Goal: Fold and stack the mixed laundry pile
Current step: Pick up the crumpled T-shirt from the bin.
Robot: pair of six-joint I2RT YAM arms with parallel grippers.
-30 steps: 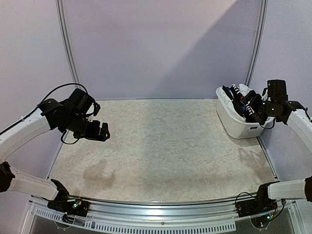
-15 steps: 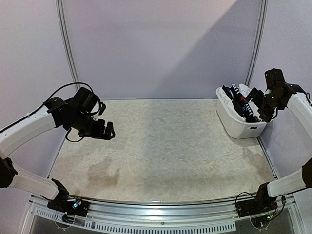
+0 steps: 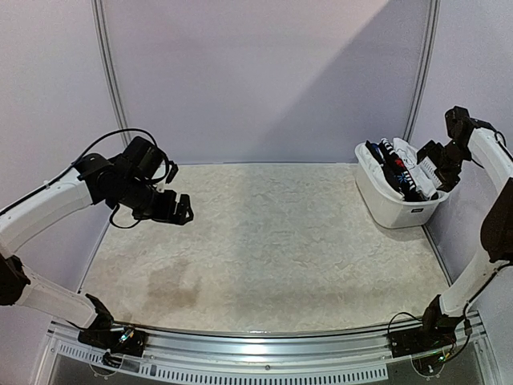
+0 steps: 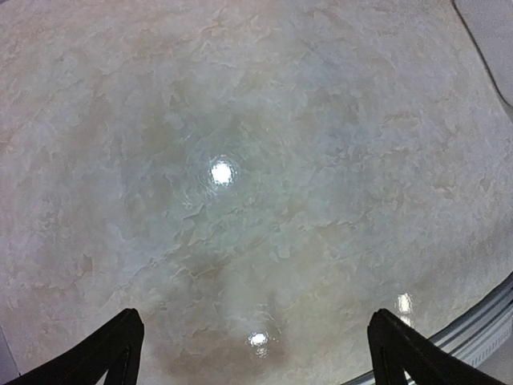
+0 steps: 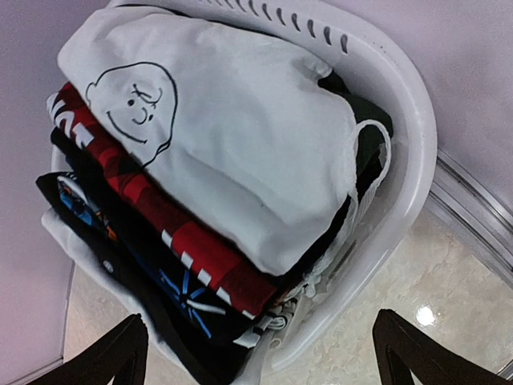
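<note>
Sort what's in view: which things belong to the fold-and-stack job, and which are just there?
Job:
- laundry pile, all of it in the tub
- white T-shirt with cartoon face
- red-black garment
- dark garment with blue print

Just there:
- white plastic tub, which only holds the pile
- table

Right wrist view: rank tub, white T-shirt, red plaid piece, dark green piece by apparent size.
1. tub
2. white T-shirt
3. red plaid piece, mostly covered
4. dark green piece, just a sliver
</note>
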